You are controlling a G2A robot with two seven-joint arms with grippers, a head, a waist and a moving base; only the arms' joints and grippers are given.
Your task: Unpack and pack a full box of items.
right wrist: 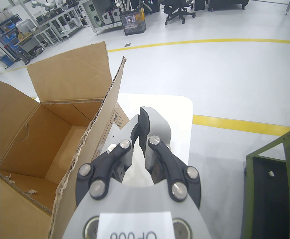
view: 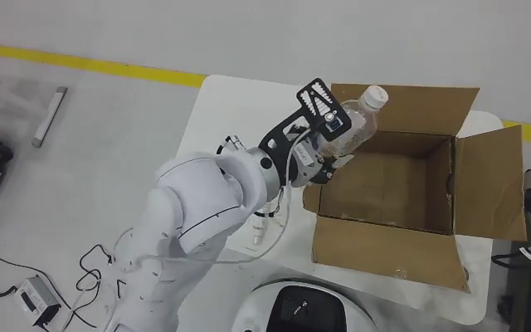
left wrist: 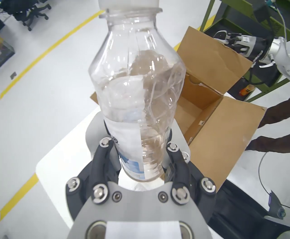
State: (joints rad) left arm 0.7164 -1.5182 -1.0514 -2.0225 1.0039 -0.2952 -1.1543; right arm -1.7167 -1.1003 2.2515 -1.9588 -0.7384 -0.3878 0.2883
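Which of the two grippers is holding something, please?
The left gripper: its jaws clamp the clear plastic bottle, whereas the right gripper is shut on nothing.

Between the pale metal fingers (left wrist: 94,133) of the left gripper (left wrist: 138,133), the bottle (left wrist: 136,90) is gleaming as clear, glossy plastic, wearing a smooth label (left wrist: 126,144) and a matt white cap (left wrist: 129,3). Behind those fingers, matt black plastic links are sitting on a brushed metal plate with shiny screws. The right gripper (right wrist: 141,129) is showing ribbed black pads (right wrist: 143,120). Just beside them the box (right wrist: 68,68) is showing matt brown corrugated cardboard with ragged edges. Beyond the fingertips the table (right wrist: 176,108) is looking smooth and white.
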